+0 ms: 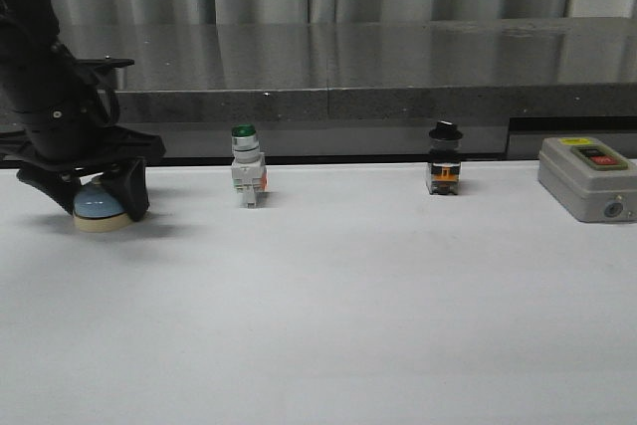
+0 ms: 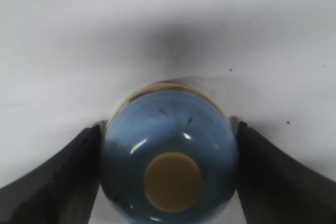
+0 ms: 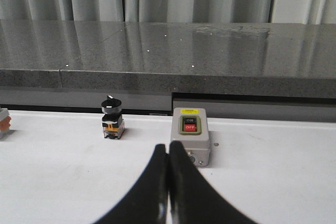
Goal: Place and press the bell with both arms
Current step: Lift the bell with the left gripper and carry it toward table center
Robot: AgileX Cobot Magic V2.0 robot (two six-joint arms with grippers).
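Observation:
The light-blue bell (image 1: 100, 208) with its cream base sits on the white table (image 1: 348, 296) at the far left. My left gripper (image 1: 93, 200) comes down over it, one black finger on each side. In the left wrist view the bell (image 2: 168, 124) with its cream knob (image 2: 172, 182) fills the gap, and both fingers (image 2: 79, 171) touch its dome, but the left gripper (image 2: 168, 148) is not yet shut on it. My right gripper (image 3: 168, 148) is shut and empty, well above the table; it does not show in the front view.
A green-capped white push-button (image 1: 247, 166) stands right of the bell. A black-capped switch (image 1: 444, 160) and a grey on/off box (image 1: 587, 178) stand further right, also in the right wrist view (image 3: 112, 119) (image 3: 190, 137). A dark stone ledge (image 1: 378, 67) runs behind.

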